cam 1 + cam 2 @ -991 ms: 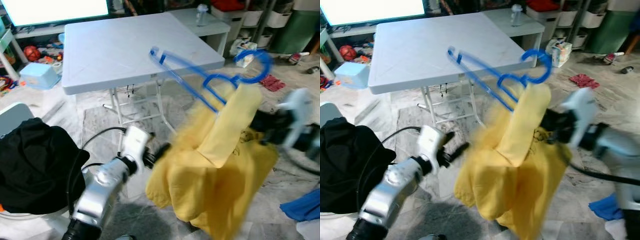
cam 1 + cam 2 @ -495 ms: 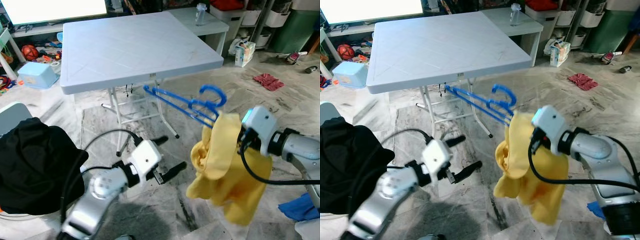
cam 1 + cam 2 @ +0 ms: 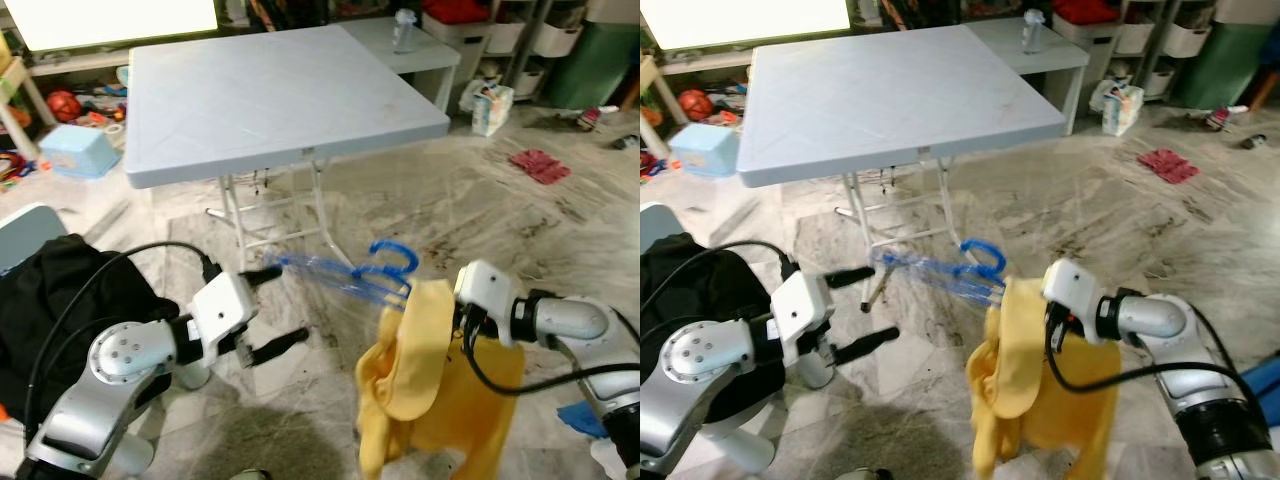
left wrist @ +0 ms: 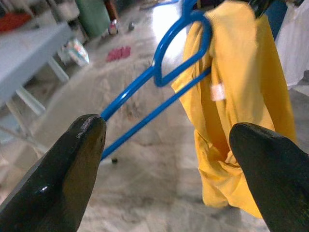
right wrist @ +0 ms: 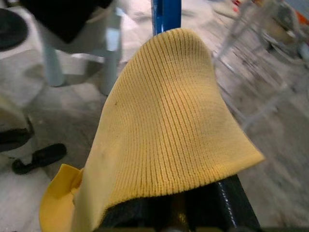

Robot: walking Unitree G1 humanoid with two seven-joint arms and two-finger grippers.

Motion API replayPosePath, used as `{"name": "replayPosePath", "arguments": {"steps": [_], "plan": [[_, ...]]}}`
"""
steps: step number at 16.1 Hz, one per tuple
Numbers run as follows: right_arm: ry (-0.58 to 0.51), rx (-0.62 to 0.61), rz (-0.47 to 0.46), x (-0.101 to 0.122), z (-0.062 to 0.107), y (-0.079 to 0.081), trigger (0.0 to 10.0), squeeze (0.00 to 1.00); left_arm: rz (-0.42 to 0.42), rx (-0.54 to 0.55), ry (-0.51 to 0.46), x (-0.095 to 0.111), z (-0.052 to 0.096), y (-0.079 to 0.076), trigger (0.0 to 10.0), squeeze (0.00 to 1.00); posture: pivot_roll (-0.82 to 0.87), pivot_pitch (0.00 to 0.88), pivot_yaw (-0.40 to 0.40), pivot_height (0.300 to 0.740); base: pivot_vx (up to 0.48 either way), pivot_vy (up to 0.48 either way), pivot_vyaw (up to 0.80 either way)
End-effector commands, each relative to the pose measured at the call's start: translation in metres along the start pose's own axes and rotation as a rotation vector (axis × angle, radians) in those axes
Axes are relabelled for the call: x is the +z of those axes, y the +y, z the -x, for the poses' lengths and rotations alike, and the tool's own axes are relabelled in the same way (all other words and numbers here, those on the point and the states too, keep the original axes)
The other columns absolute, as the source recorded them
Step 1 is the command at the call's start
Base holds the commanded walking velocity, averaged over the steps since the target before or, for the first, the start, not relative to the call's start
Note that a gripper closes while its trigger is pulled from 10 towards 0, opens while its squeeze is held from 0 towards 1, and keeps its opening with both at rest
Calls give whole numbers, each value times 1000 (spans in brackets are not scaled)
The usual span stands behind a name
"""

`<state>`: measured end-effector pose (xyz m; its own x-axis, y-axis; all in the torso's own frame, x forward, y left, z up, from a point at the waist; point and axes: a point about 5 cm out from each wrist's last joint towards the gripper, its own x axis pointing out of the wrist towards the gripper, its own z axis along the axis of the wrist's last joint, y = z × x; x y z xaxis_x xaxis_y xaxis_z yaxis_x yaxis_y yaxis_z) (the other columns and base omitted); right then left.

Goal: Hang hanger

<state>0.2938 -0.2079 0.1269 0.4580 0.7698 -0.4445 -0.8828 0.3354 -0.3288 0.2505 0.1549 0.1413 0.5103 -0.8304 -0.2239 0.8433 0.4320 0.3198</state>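
Blue hanger (image 3: 345, 276) is lying roughly level in the air over the marble floor (image 3: 520, 210), in front of the white folding table (image 3: 270, 90). Long axis is running from the left gripper (image 3: 270, 309) across to the right gripper (image 3: 462, 318), hook end by the yellow garment (image 3: 425, 390), free end pointing at the left fingers (image 4: 72, 159), which are spread wide. Right gripper is closed on the cloth.
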Motion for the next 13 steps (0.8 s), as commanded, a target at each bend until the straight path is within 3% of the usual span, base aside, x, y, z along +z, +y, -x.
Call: {"name": "replayPosePath", "arguments": {"steps": [1,3,5,9,11,13], "plan": [[-36,66,71,12,2,-6,10000,0,1,-33,26,-6,2,-2,10000,1000,58,21,-26,740,0,0,0],[-81,145,47,19,9,-8,10000,0,-14,-54,31,-8,-3,-2,10000,1000,55,16,-30,740,0,0,0],[-66,178,101,22,17,-11,10000,0,-38,-65,35,-9,-6,-1,10000,1000,48,14,-29,740,0,0,0],[-75,131,80,24,35,-26,10000,0,-71,12,-20,-3,-15,17,10000,1000,38,14,-24,740,0,0,0],[-119,120,52,30,44,-32,10000,0,-104,43,-75,7,-28,30,10000,1000,27,15,-18,740,0,0,0],[-70,161,94,29,49,-30,10000,0,-151,-26,-82,12,-41,30,10000,1000,19,19,-12,740,0,0,0]]}}
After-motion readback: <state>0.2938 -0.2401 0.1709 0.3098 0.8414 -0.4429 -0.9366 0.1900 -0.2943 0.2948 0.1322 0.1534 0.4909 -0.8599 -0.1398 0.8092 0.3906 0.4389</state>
